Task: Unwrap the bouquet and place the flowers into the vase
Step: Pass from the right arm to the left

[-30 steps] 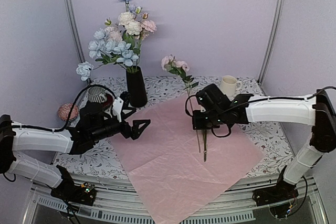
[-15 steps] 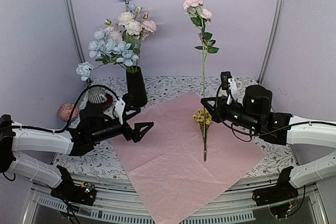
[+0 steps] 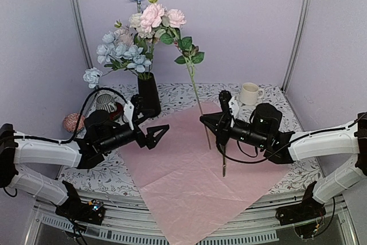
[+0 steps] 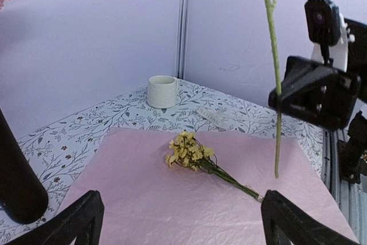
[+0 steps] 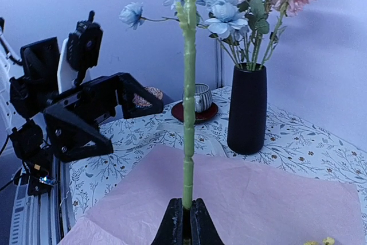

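A: What sort of place is this?

B: A robot lab's test booth, not a home. Plain lilac wall panels point(image 3: 246, 21) close it in, with bare metal posts point(image 3: 299, 27) at the far corners.

A: And the flower-print tabletop point(image 3: 286, 167), the vase point(image 3: 149, 97) of flowers point(image 3: 123, 53), the mug point(image 3: 249, 93)?

B: Staged props. A white robot arm point(image 3: 43, 153) is mounted toward each near corner, black cables point(image 3: 83, 109) run loose, and a lit circuit board point(image 3: 94, 206) sits by the aluminium rail point(image 3: 229, 232) along the near edge.
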Available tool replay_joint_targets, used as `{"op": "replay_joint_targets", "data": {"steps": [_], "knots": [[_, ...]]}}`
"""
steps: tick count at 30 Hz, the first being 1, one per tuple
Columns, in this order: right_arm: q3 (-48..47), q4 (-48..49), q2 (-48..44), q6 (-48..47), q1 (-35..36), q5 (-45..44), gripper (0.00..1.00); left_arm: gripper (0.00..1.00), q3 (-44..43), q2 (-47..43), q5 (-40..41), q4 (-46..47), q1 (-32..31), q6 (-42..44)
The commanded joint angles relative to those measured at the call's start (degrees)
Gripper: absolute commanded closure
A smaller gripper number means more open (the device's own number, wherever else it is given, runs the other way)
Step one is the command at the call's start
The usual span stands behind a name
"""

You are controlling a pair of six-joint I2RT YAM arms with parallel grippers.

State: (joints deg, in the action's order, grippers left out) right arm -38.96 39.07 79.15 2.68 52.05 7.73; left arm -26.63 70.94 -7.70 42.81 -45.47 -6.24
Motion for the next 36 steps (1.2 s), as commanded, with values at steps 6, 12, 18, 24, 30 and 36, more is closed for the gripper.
{"op": "replay_joint_targets", "data": {"steps": [6, 12, 18, 24, 30, 36], "knots": [[15.1, 39.9, 7.3, -5.6, 0.5, 7.0, 0.97, 0.02, -4.3, 7.1, -5.0, 11.1, 2.7, -5.9], [21.2, 57.9, 16.1, -7.3, 0.4, 6.1, 0.98, 0.02, 1.1, 10.5, -7.4, 23.2, 2.8, -7.5], [20.6, 64.8, 22.8, -5.0, 0.4, 10.2, 0.98, 0.02, 2.3, 12.2, -13.6, 25.2, 2.6, -9.0], [19.4, 65.6, 26.2, -3.7, 0.6, 11.0, 0.98, 0.02, 2.5, 13.7, -12.2, 25.5, 2.2, -7.9], [17.6, 65.9, 29.6, -0.7, 1.1, 12.1, 0.98, 0.02, 1.8, 14.9, -14.4, 25.9, 2.1, -8.4], [16.6, 65.8, 30.9, -2.0, 3.2, 10.7, 0.98, 0.03, 1.9, 16.2, -18.8, 29.6, 2.0, -9.2]]}}
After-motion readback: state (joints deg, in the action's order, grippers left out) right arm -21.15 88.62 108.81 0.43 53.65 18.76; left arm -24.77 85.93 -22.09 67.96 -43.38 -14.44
